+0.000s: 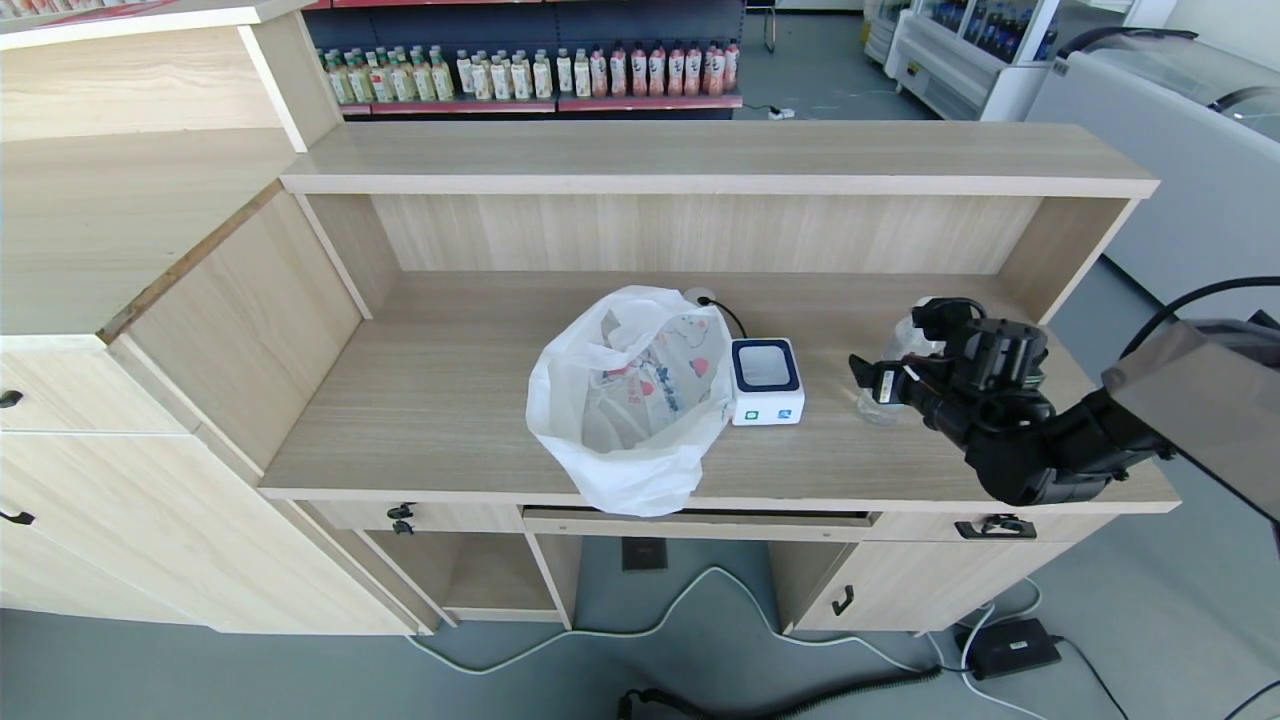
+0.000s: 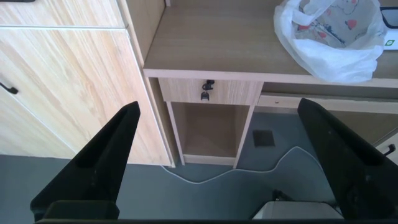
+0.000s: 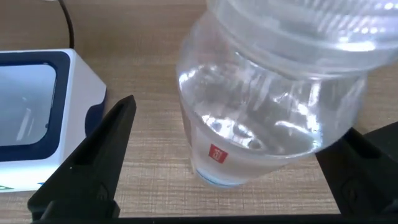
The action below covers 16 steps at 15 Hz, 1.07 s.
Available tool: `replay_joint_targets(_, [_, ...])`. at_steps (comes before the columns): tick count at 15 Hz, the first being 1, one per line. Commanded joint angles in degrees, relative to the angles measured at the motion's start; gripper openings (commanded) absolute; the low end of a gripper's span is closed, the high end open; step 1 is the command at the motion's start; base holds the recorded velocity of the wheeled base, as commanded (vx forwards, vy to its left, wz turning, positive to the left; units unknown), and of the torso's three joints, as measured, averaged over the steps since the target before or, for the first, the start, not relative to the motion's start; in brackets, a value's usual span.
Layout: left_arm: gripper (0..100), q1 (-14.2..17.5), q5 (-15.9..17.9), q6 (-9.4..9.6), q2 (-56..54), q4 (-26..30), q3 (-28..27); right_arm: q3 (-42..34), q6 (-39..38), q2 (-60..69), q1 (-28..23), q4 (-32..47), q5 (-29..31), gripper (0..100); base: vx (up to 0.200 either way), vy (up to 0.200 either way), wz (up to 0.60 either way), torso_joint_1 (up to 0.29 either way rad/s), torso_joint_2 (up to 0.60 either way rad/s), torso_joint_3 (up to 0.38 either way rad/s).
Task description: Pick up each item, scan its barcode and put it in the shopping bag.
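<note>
A clear plastic bottle (image 1: 880, 404) holding water stands on the wooden counter (image 1: 450, 400), to the right of the white scanner (image 1: 767, 380). My right gripper (image 1: 900, 350) is open around the bottle, one finger on each side and not touching it. Close up, the bottle (image 3: 261, 118) has a small red mark near its base and sits between the right gripper (image 3: 230, 168) fingers, with the scanner (image 3: 37, 124) beside it. The white shopping bag (image 1: 625, 395) lies open left of the scanner with a printed package inside. My left gripper (image 2: 217, 162) hangs open and empty, high in front of the counter.
A raised shelf (image 1: 720, 160) runs over the back of the counter, with side walls at both ends. The scanner's cable (image 1: 728, 312) leads to a round white fitting on the counter top. Drawers and an open cubby (image 2: 208, 130) lie under the counter edge; cables trail on the floor.
</note>
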<state>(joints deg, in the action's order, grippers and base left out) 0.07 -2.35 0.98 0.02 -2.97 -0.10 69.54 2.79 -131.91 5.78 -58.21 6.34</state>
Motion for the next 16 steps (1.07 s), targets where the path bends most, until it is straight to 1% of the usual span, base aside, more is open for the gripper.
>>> replay_joint_targets(1, [100, 0.01, -0.02, -0.01, -0.02, -0.01, 0.01, 2.36, 0.11, -1.42, -0.07, 0.2, 0.08, 100, 0.0, 0.0, 0.0, 0.0, 0.0, 0.0])
replay_joint_targets(12, [100, 0.01, -0.02, -0.01, -0.02, -0.01, 0.01, 7.72, 0.46, -5.81, -0.59, 0.99, -0.45, 100, 0.0, 0.0, 0.0, 0.0, 0.0, 0.0])
replay_joint_targets(15, [100, 0.01, -0.02, -0.01, -0.02, -0.01, 0.01, 7.63, 0.28, -5.72, -0.5, -0.41, -3.53, 100, 0.0, 0.0, 0.0, 0.0, 0.0, 0.0])
replay_joint_targets(16, [100, 0.01, -0.02, -0.01, -0.02, -0.01, 0.01, 7.28, 0.02, -5.46, -0.5, -1.56, -5.64, 0, 0.0, 0.0, 0.0, 0.0, 0.0, 0.0])
